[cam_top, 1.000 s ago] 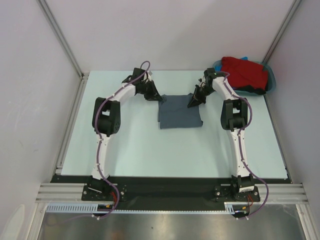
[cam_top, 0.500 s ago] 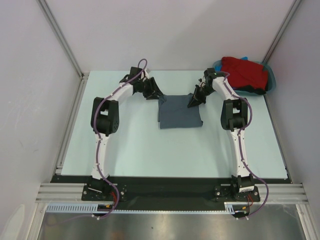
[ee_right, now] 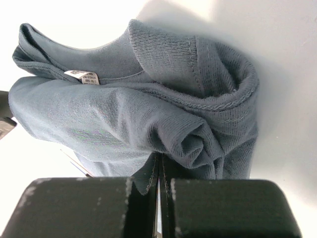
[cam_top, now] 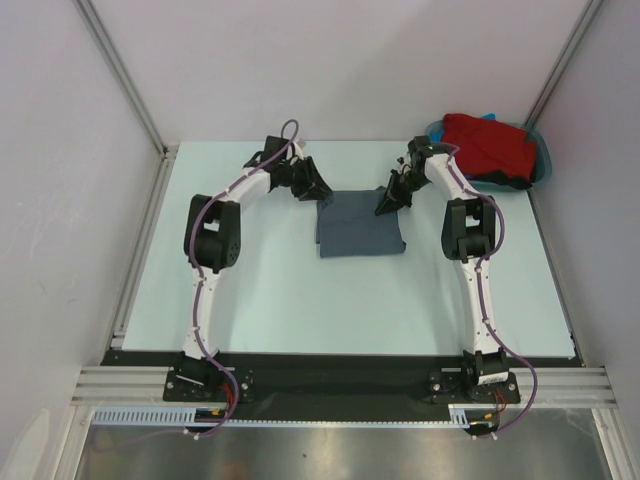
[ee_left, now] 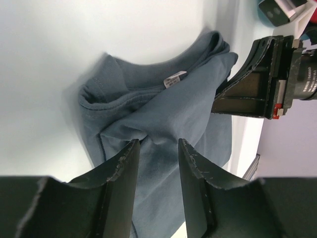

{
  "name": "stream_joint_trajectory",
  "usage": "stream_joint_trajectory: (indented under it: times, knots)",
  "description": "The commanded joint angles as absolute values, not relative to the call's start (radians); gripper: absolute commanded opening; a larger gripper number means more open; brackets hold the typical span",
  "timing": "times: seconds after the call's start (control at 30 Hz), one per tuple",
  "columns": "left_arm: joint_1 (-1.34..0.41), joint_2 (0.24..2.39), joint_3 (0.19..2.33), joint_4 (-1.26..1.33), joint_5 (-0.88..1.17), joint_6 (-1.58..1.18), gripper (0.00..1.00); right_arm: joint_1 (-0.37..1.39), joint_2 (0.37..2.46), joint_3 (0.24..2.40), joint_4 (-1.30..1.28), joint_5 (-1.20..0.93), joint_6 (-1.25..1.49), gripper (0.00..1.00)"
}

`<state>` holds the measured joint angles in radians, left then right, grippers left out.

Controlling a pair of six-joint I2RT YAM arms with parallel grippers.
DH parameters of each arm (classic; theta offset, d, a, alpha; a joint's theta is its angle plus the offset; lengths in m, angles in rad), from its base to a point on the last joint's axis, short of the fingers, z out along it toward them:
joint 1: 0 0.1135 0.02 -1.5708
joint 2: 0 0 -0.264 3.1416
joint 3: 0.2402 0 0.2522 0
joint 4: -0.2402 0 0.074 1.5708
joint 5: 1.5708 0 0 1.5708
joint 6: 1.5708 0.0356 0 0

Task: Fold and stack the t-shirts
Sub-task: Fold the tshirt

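Currently: grey t-shirt pinched by the right gripper, left gripper standing parted

I am watching the teal tub sitting at the far right corner of the table. The red t-shirt is heaping over its rim, with a bit of blue cloth and black cloth peeking out at its edges. The grey t-shirt is lying folded mid-table toward the far side, with 1 far corner at each gripper. Pale surface is showing all around it, widest toward the arm bases. The right gripper is clamping a bunched fold at the far right corner. The left gripper's 2 fingers are standing apart, a ridge of cloth just at their tips. A white neck label is showing, its print too small for me to read.
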<state>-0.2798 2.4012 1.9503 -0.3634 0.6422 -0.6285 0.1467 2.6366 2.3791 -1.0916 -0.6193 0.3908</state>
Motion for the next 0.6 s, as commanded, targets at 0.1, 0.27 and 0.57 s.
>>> stream_joint_trajectory:
  times: [0.1, 0.27, 0.57]
  knots:
    - [-0.299, 2.341, 1.922, -0.325, 0.672, -0.637, 0.41, 0.132, 2.643, 2.375, -1.126, -0.565, 0.365, 0.0]
    - [-0.305, 2.342, 1.911, -0.311, 0.673, -0.643, 0.4, 0.133, 2.645, 2.375, -1.126, -0.568, 0.367, 0.0]
    - [-0.321, 2.365, 1.927, -0.287, 0.692, -0.672, 0.39, 0.13, 2.649, 2.373, -1.134, -0.566, 0.364, 0.0]
